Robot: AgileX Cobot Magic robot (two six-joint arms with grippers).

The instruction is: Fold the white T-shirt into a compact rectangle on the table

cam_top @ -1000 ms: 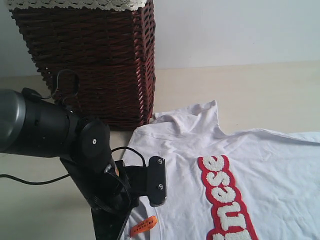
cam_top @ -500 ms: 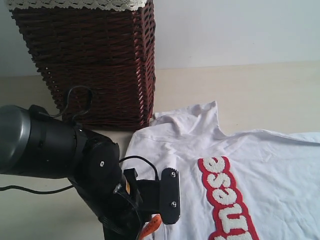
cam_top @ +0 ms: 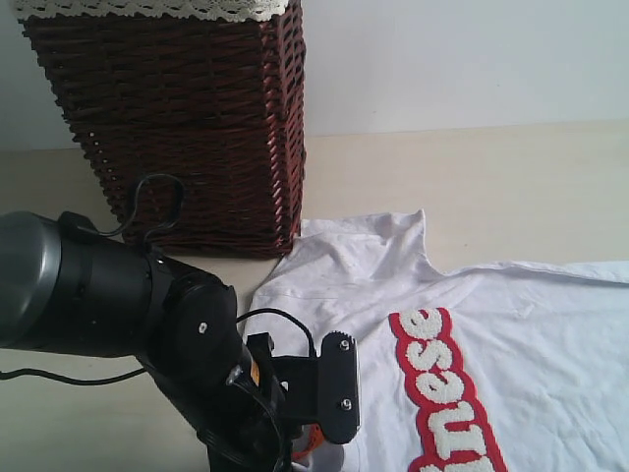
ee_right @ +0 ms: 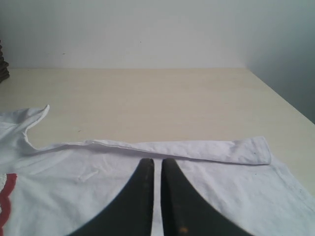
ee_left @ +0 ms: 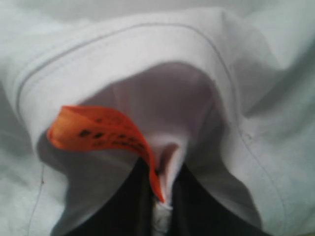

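Note:
The white T-shirt [cam_top: 531, 324] lies flat on the table [cam_top: 511, 177], its red-outlined lettering [cam_top: 442, 393] running toward the lower edge of the exterior view. In the left wrist view my left gripper [ee_left: 165, 196] is shut on the shirt's neck; the collar band [ee_left: 147, 44] arches over the dark fingers [ee_left: 133, 206] and the orange neck tag [ee_left: 98, 130] is caught between them. In the exterior view only the left arm's wrist [cam_top: 197, 354] shows, over the neck. My right gripper [ee_right: 157, 164] is shut, with nothing seen between its fingers, and hovers over the shirt's body [ee_right: 221, 196] near a folded hem [ee_right: 197, 150].
A brown wicker basket [cam_top: 187, 128] with white lace edging [cam_top: 147, 8] stands at the back left, close to the shirt's upper sleeve [cam_top: 393, 231]. A pale wall rises behind the table. The table's right edge [ee_right: 283, 101] shows in the right wrist view.
My left gripper has dropped onto the neck by the orange tag and gone from open to shut on the cloth. The shirt's upper left corner has shifted slightly. The right gripper has not moved.

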